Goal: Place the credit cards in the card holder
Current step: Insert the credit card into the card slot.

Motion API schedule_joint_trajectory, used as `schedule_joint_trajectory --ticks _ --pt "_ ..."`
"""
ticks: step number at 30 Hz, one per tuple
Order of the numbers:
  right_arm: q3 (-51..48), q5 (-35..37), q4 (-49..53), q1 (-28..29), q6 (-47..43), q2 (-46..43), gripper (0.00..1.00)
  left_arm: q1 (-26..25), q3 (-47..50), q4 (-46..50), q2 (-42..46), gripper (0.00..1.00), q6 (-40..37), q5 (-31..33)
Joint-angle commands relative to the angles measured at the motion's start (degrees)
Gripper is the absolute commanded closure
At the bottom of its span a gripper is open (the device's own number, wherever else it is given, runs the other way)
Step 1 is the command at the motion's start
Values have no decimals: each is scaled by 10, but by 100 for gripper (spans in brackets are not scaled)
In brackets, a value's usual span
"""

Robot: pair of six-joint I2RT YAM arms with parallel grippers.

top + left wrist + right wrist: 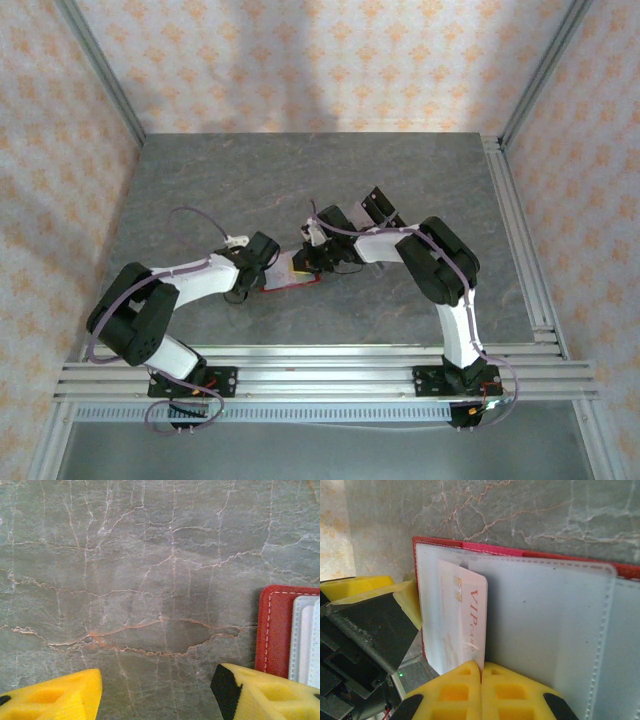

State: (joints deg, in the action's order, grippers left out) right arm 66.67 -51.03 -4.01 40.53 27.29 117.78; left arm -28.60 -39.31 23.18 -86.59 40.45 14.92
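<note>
Your right gripper (481, 672) is pinched shut on a credit card (467, 612), partly inside the card holder (547, 630) pocket just ahead of its tips. Your left gripper (156, 692) stands half open and empty, with the holder's edge beside one finger. Risk: the card buckles, or the unpinned holder slides. The pocket's depth is hidden.

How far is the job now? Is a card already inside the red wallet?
Done: the card holder lies open. In hand: the right gripper, shut, pinches a credit card marked VIP, partly slid into a clear pocket; the left gripper stands open beside the holder's edge. Left: push it fully in. I cannot tell whether more cards remain.
</note>
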Motion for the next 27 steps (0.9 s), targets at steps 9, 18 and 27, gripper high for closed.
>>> schedule_joint_trajectory --ticks 9,18,27 --pt "31 48 128 10 -58 -47 65 -11 13 -29 -18 36 -1 -13" --pt "68 126 223 5 -87 -82 67 -11 18 -35 -14 36 -6 -14" --pt "116 144 266 13 -90 -41 100 -11 21 -45 -19 36 -8 -17"
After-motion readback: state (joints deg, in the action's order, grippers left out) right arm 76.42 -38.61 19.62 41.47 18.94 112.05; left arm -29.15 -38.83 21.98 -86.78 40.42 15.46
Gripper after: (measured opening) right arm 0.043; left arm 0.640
